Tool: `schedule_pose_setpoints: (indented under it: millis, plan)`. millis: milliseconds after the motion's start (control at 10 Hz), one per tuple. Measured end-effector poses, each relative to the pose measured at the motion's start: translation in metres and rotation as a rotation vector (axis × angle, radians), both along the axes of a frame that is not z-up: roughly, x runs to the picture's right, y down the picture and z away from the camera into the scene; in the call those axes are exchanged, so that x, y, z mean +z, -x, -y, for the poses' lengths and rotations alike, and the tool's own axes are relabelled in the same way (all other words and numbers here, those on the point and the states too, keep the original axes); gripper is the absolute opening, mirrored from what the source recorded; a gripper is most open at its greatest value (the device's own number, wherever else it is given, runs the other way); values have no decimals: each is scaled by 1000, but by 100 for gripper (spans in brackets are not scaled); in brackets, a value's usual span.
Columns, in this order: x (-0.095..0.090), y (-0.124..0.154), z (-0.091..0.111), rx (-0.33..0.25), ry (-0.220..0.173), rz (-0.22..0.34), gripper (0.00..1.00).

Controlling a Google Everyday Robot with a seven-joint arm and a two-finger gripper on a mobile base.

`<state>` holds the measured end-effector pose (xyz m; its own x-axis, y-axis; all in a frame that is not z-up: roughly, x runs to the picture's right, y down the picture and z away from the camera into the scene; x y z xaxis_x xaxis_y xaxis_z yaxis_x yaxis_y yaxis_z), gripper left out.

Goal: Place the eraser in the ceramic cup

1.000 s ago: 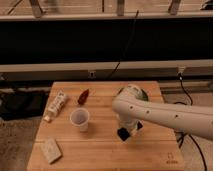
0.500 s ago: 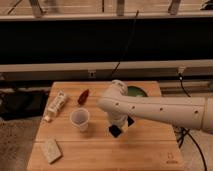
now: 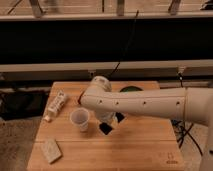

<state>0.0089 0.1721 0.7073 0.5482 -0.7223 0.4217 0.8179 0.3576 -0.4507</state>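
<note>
The eraser (image 3: 105,129) shows as a dark block right at the gripper (image 3: 109,122), just right of the ceramic cup (image 3: 80,119) and low over the wooden table (image 3: 140,150); whether the gripper clamps it cannot be told. One eraser and one cup are in view. Also one beige block (image 3: 51,150), one white tube (image 3: 56,104), and one green bowl (image 3: 131,90) half hidden behind the arm (image 3: 150,104).

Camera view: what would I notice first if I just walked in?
The big white robot arm stretching from the right across the wooden table, its gripper low beside the whitish ceramic cup. Then a white tube package at the table's left edge and a beige block at its front-left corner.
</note>
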Motion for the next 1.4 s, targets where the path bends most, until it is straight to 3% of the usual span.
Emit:
schedule_pose_setpoints:
  millis: [200, 400, 1100, 1400]
  plan:
    - [-1, 10, 4, -23, -9, 1, 0]
    - [-3, 37, 8, -61, -14, 14, 0]
    - [-7, 73, 15, -136, -34, 34, 0]
    - [-10, 80, 19, -142, -41, 41, 0]
